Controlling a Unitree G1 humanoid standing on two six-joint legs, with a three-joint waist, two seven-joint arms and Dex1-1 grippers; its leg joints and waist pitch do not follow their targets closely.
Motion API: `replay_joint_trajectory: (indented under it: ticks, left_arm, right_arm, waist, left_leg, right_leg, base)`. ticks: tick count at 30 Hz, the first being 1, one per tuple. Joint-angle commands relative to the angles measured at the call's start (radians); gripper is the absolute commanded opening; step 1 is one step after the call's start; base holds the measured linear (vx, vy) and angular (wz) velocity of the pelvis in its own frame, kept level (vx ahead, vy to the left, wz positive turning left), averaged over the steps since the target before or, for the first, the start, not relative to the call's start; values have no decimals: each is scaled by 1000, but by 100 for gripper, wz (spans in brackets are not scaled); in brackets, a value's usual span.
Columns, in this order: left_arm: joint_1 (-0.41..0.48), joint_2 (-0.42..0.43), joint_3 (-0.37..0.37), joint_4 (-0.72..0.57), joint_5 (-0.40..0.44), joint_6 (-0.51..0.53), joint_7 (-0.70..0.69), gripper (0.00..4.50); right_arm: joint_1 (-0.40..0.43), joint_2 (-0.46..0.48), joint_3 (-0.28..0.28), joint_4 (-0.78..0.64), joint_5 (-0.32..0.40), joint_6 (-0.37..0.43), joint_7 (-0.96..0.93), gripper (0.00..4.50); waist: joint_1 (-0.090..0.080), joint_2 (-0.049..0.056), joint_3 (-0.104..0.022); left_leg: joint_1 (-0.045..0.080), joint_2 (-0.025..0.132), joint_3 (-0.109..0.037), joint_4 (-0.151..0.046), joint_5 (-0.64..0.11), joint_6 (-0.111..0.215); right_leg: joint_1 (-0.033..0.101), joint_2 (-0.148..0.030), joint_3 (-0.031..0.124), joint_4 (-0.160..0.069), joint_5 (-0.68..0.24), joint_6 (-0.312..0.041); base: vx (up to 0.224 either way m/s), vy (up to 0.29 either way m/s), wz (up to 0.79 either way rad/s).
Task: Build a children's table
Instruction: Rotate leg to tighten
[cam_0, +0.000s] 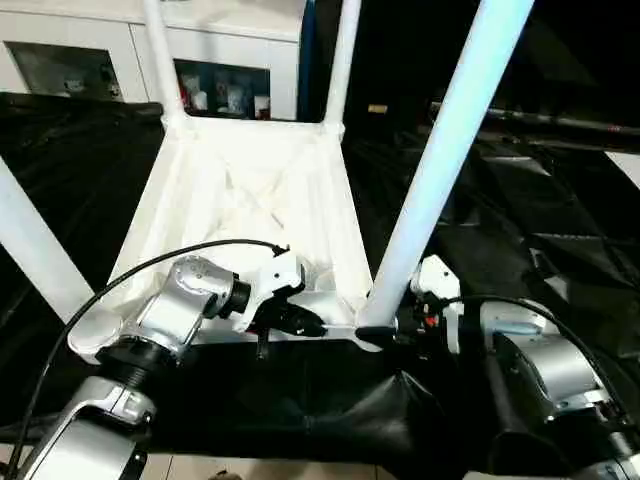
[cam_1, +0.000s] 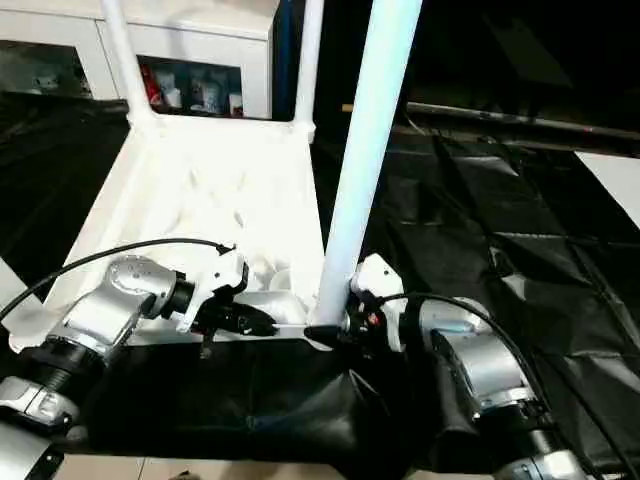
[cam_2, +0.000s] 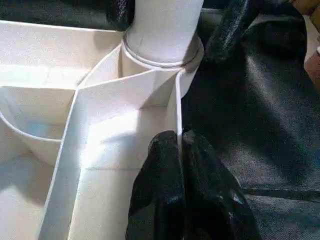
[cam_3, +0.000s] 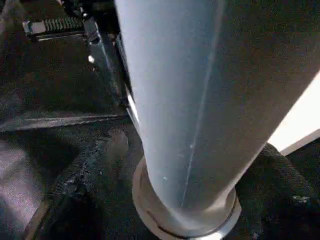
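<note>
The children's table lies upside down on the black cloth, its white ribbed underside (cam_0: 240, 190) facing up. Several white tube legs stand in its corner sockets, among them the near right leg (cam_0: 440, 160) and the near left leg (cam_0: 30, 250). My left gripper (cam_0: 300, 322) is at the tabletop's near edge. In the left wrist view its fingers (cam_2: 160, 165) are shut on the thin rim wall (cam_2: 176, 110) beside the near right socket. My right gripper (cam_0: 385, 330) is open at the foot of the near right leg (cam_3: 200, 100), one finger (cam_3: 80, 190) on each side and the leg between them.
The black-draped work table (cam_0: 520, 220) stretches away to the right, and its front edge lies just below my grippers. A white cabinet (cam_0: 230, 50) with glass doors stands behind. A dark bar (cam_0: 560, 125) crosses the back right. A black cable (cam_0: 130, 270) loops over my left forearm.
</note>
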Motion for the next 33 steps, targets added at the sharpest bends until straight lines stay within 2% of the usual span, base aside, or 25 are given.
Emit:
replay_joint_trajectory:
  ticks: [1, 5, 7, 8, 9, 12, 16, 18, 20, 21, 22, 23, 26, 27, 29, 30, 31, 32, 33]
  left_arm:
    - [6, -18, -19, -3, -16, -15, -28, 0]
    - [6, -15, -20, -9, -16, -15, -24, 0]
    - [18, -1, -25, -34, -15, -21, -34, 0]
    - [18, -1, -25, -34, -15, -21, -34, 0]
    - [24, 5, -27, -44, -14, -25, -37, 0]
    - [39, 13, -22, -74, -24, -36, -36, 0]
    - [43, 13, -9, -94, -35, -26, -21, 0]
    - [47, 13, 11, -121, -52, 2, -5, 44]
    - [67, 26, 32, -187, -90, 56, -14, 56]
    - [85, 34, 55, -241, -124, 97, -15, 67]
    - [89, 35, 61, -254, -132, 106, -15, 67]
    - [100, 38, 76, -284, -152, 125, -10, 98]
    - [119, 38, 115, -342, -190, 157, 18, 101]
    - [127, 37, 134, -358, -196, 161, 39, 119]
    - [130, 37, 142, -367, -199, 163, 50, 142]
    - [137, 24, 180, -381, -186, 161, 123, 146]
    - [139, 1, 220, -381, -152, 150, 232, 153]
    - [136, -39, 273, -370, -116, 118, 379, 178]
    - [136, -39, 273, -370, -116, 118, 379, 186]
  right_arm:
    - [18, -23, 1, -36, -1, 7, 16, 334]
    - [48, -60, -16, -69, 8, 12, 30, 334]
    - [88, -121, -64, -90, 20, 21, 34, 334]
    - [88, -121, -64, -90, 20, 21, 34, 334]
    - [102, -138, -85, -94, 22, 22, 27, 334]
    - [130, -158, -139, -113, 49, 35, 14, 334]
    - [155, -164, -157, -144, 71, 51, 14, 334]
    - [176, -161, -169, -168, 86, 62, -5, 343]
    - [187, -145, -191, -173, 91, 67, -56, 343]
    - [188, -128, -208, -166, 85, 69, -100, 343]
    - [189, -125, -212, -165, 84, 70, -108, 343]
    - [195, -120, -220, -169, 83, 76, -125, 343]
    - [212, -109, -241, -180, 82, 85, -157, 343]
    - [220, -108, -248, -188, 86, 89, -164, 343]
    - [224, -108, -251, -192, 88, 92, -167, 343]
    - [241, -108, -264, -212, 100, 105, -182, 343]
    - [256, -106, -276, -230, 103, 120, -206, 343]
    - [251, -91, -292, -223, 81, 135, -271, 343]
    - [251, -91, -292, -223, 81, 135, -271, 343]
  waist:
    - [1, -5, -50]
    - [8, -6, -50]
    - [13, 4, -50]
    - [15, -3, -51]
    - [16, 0, -52]
    - [14, 0, -51]
    - [15, -4, -52]
    - [15, -2, -52]
    - [15, -1, -53]
    - [15, 2, -54]
    - [14, 1, -54]
    - [13, -2, -52]
    - [13, -1, -48]
    - [13, -3, -46]
    - [13, -3, -47]
    - [12, -3, -46]
    - [11, 2, -47]
    - [13, 2, -47]
    - [9, 1, -47]
  left_leg:
    - [6, 21, 5, -64, -235, 38]
    - [8, 22, 7, -61, -219, 48]
    - [8, 23, 6, -62, -224, 44]
    - [8, 24, 6, -59, -223, 47]
    - [5, 21, 6, -60, -216, 48]
    - [4, 20, 6, -60, -231, 47]
    - [6, 21, 6, -58, -217, 54]
    - [7, 22, 5, -58, -213, 53]
    - [5, 24, 4, -59, -207, 48]
    - [8, 23, 6, -59, -202, 41]
    - [7, 23, 6, -59, -199, 38]
    - [6, 21, 8, -58, -206, 39]
    - [8, 21, 8, -60, -244, 35]
    - [7, 20, 7, -61, -259, 30]
    - [6, 20, 6, -61, -266, 29]
    - [6, 18, 6, -61, -266, 29]
    - [4, 22, 4, -61, -274, 24]
    - [8, 21, 4, -60, -274, 24]
    - [3, 20, 3, -59, -276, 20]
  right_leg:
    - [44, -39, 30, -62, -201, -189]
    - [43, -38, 30, -61, -182, -192]
    - [45, -39, 31, -62, -185, -192]
    - [45, -39, 31, -60, -167, -196]
    - [48, -38, 30, -60, -158, -197]
    - [47, -38, 29, -62, -177, -197]
    - [47, -37, 28, -60, -169, -196]
    - [47, -37, 28, -59, -166, -198]
    - [48, -39, 28, -54, -151, -205]
    - [46, -37, 28, -53, -137, -220]
    - [46, -37, 27, -51, -127, -227]
    - [46, -33, 26, -54, -133, -227]
    - [44, -35, 27, -61, -198, -211]
    - [43, -35, 27, -65, -239, -192]
    - [43, -34, 27, -68, -257, -176]
    - [42, -33, 27, -69, -265, -170]
    - [43, -31, 27, -68, -249, -164]
    - [42, -32, 26, -70, -251, -161]
    - [43, -31, 25, -70, -252, -161]
  base:
    - [0, 0, 0]
    - [0, 0, 0]
    - [0, 0, 0]
    - [0, 0, 0]
    - [0, 0, 0]
    - [0, 0, 0]
    - [0, 0, 0]
    - [0, 0, 0]
    - [0, 0, 0]
    - [0, 0, 0]
    - [0, 0, 0]
    - [0, 0, 0]
    - [0, 0, 0]
    - [0, 0, 0]
    - [0, 0, 0]
    - [0, 0, 0]
    - [0, 0, 0]
    - [0, 0, 0]
    - [0, 0, 0]
